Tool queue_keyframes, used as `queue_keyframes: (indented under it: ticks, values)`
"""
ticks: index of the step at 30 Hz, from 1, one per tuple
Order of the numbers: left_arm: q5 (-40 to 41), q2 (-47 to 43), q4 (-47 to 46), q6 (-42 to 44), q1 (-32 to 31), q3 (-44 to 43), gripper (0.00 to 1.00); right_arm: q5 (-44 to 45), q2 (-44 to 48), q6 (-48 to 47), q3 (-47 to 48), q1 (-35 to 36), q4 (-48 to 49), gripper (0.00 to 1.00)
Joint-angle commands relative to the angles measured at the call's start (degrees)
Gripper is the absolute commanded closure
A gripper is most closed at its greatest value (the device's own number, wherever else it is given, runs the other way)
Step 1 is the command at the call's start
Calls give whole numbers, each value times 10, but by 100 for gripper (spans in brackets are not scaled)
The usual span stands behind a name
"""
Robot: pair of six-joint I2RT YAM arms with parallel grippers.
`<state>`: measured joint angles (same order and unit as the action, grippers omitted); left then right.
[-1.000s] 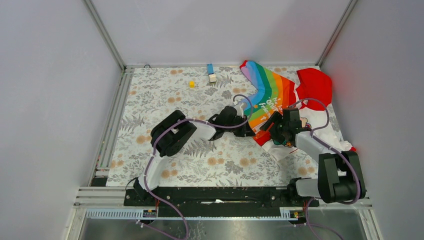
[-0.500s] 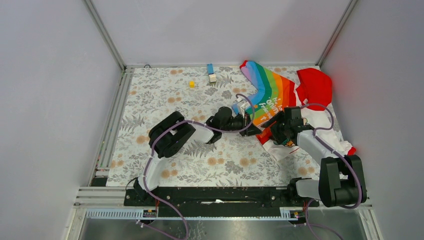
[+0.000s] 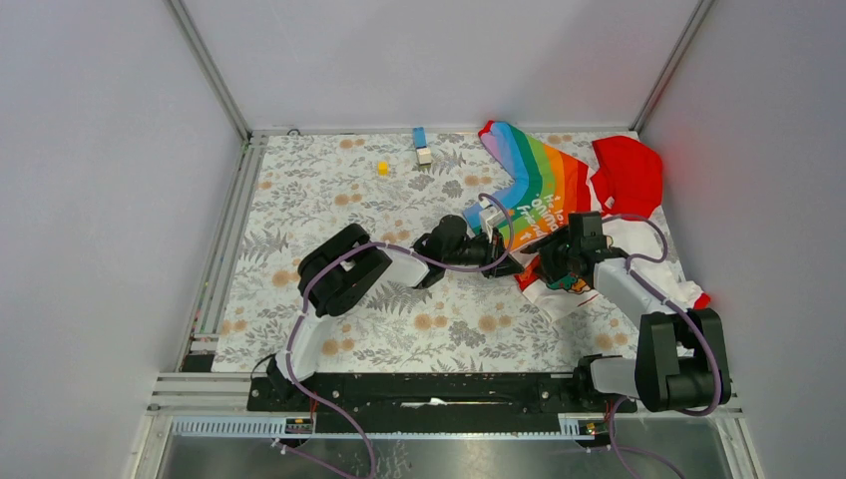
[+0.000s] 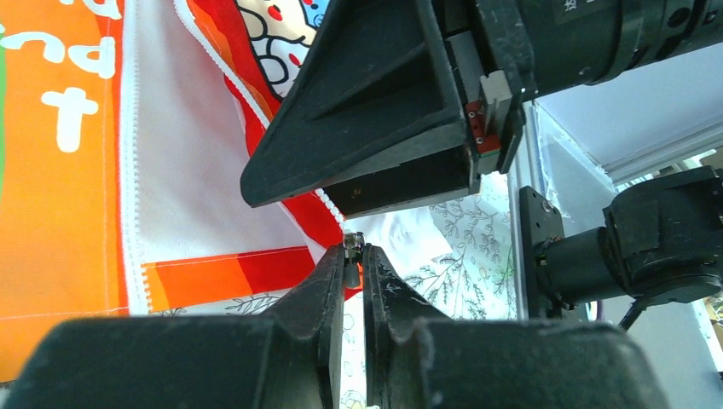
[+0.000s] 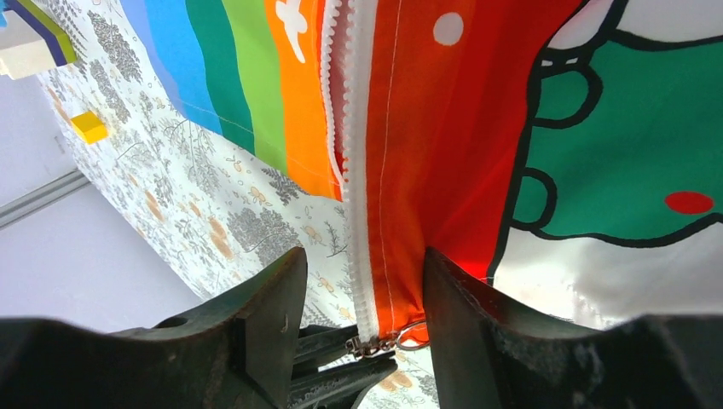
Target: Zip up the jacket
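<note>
- Two black-and-white arms, the left arm [image 3: 344,269] and the right arm [image 3: 668,349], rise from the rail along the counter's near edge. Both reach in towards its right half.
- The left gripper [image 4: 353,252] has its two black fingers pressed all but together, pinching the small metal zip slider [image 5: 368,345] at the bottom end of the zip.
- Just beside it, the right gripper [image 5: 362,256] holds its two blunt black fingers well apart, one on each side of the zip edge. I can't see them nipping the cloth.
- The one jacket [image 3: 544,185] lies rumpled towards the far right corner. It is smooth cloth in rainbow stripes with white lettering and a cartoon print, and has two rows of white zip teeth [image 5: 354,170]. Its red hood [image 3: 629,175] sits nearest that corner.
- A floral cloth [image 3: 329,200] of grey leaves and tan blossoms covers the counter.
- Near the far edge sit one small yellow cube [image 3: 382,168] and one blue-and-white block [image 3: 421,140]. They are apart from each other and from the jacket.
</note>
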<state>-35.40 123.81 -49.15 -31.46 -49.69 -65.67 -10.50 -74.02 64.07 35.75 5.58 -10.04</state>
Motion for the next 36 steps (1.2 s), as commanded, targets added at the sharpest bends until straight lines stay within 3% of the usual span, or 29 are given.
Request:
queue_keyframes:
  ticks: [1,7,13,14,15,19,22,28,36]
  values:
    - [-2,-27,3,40,-2,-25,100,-25,5,36,-13,-3,0,44]
    - [-4,-25,2,44,-3,-27,100,-9,11,50,-20,-3,7,65]
    - [1,-24,19,48,-3,-29,100,6,19,64,-31,-4,29,93]
    - [4,-24,25,46,-3,-30,98,16,24,60,-33,-4,34,98]
    - [9,-25,31,41,-2,-30,90,27,27,50,-36,-4,43,100]
    - [9,-37,44,5,3,-24,48,63,36,-49,-42,-4,72,100]
    - [19,-58,60,-38,12,-12,37,70,49,-120,-61,-3,132,100]
    - [81,-71,197,-182,39,-20,32,100,73,-180,-78,6,178,100]
    - [183,-67,247,-327,45,-2,34,157,73,-180,-86,24,184,100]
